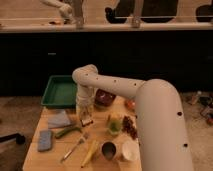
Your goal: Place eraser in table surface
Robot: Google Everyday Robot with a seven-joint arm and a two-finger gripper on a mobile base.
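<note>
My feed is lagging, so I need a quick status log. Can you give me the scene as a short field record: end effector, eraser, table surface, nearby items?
end effector: low over the table's middle, just in front of the green tray
eraser: at the end effector's tip; contact with the wood cannot be told
table surface: light wood, crowded with items
green tray: back left
blue-grey pad: front left, apart from the eraser
fork: front, right of the pad

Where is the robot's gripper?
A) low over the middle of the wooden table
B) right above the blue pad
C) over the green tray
A: the gripper hangs low over the middle of the table, just in front of the green tray and well away from the blue pad.
</note>
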